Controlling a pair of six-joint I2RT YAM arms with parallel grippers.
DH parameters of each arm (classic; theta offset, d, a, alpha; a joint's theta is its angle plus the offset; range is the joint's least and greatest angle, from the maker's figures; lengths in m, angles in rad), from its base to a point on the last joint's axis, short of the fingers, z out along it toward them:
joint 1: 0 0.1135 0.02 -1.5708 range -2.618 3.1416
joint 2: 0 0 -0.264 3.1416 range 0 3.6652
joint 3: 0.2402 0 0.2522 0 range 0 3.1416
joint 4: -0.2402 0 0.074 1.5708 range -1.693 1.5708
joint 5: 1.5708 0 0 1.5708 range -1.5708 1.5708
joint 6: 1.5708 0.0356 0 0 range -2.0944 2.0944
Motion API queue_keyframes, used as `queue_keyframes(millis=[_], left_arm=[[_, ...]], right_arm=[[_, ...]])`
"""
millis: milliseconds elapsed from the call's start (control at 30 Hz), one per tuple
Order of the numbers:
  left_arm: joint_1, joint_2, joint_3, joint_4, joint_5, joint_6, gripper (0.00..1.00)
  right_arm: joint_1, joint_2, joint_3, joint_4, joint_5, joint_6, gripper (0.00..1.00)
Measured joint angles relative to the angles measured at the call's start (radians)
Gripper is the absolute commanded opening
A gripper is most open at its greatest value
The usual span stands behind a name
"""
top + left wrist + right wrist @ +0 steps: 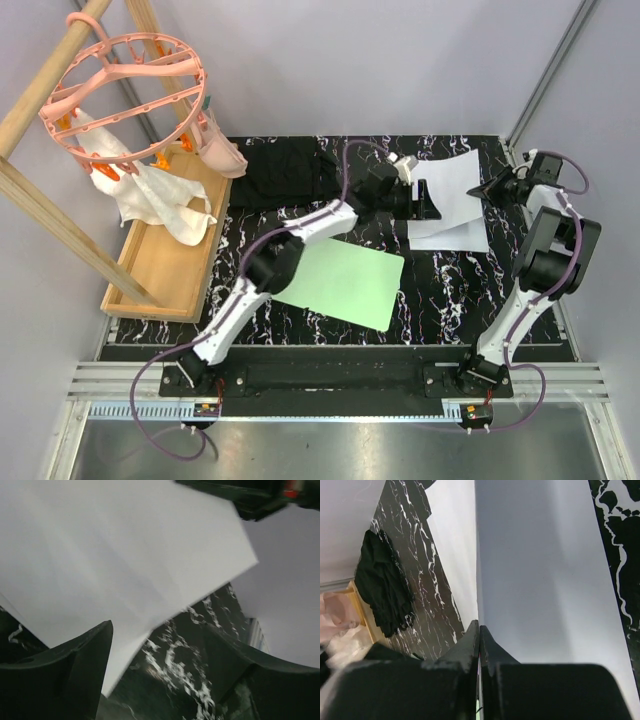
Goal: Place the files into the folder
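The paper sheets (450,205) lie in a loose pile at the far right of the black, white-veined tabletop (450,290), with both arms at the pile. The right gripper (478,190) comes in from the right side. In its wrist view its fingers (470,645) are pressed together with the edge of the top sheet (540,570) clamped between them. That sheet stretches away from the fingers, and a whiter sheet (452,540) shows beside it on the left.

The left gripper (428,203) reaches across from the other side to the pile's left edge. Its fingers (75,670) stand wide apart in the wrist view, holding nothing. A corner of white paper (125,555) points down toward the gap between them (whether it touches either finger I cannot tell).

The green folder (340,280) lies flat on the tabletop, near the middle, left of the pile and apart from it. The left arm passes over its upper left corner, and no paper is on it.

A crumpled black cloth (285,170) sits at the far edge, left of the pile. At the far left, a wooden tray (165,270) holds a white rag (165,200) under a pink plastic hanger (125,90).
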Motion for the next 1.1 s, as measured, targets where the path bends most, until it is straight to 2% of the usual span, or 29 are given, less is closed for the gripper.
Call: queue_keyframes(millis=[67, 200, 333, 467, 633, 767, 800, 933, 1100], left_arm=[[0.003, -0.172, -0.121, -0.040, -0.004, 0.042, 0.82], [0.023, -0.624, -0.421, -0.058, -0.026, 0.105, 0.82], [0.061, -1.022, -0.658, -0.052, -0.061, 0.145, 0.82], [0.130, -1.302, -0.931, -0.080, -0.114, 0.154, 0.85], [0.153, -1.423, -1.177, -0.256, -0.235, 0.186, 0.86], [0.153, -1.481, -1.295, -0.360, -0.269, 0.212, 0.87], [0.153, -1.496, -1.314, -0.373, -0.272, 0.214, 0.87], [0.154, -1.583, -1.408, -0.394, -0.281, 0.217, 0.87], [0.154, -1.640, -1.453, -0.402, -0.282, 0.213, 0.88]], right_arm=[[0.009, -0.030, 0.014, -0.042, 0.023, 0.005, 0.00], [0.066, -0.144, 0.038, -0.142, 0.076, 0.005, 0.00], [0.157, -0.324, 0.023, -0.177, 0.122, 0.066, 0.00], [0.274, -0.602, -0.169, -0.090, 0.202, 0.271, 0.00], [0.442, -0.885, -0.520, 0.016, 0.372, 0.546, 0.00], [0.557, -0.981, -0.700, 0.039, 0.445, 0.620, 0.00], [0.570, -0.984, -0.706, 0.015, 0.453, 0.602, 0.02], [0.581, -0.951, -0.655, -0.038, 0.430, 0.420, 0.00], [0.586, -0.885, -0.452, -0.212, 0.412, 0.096, 0.00]])
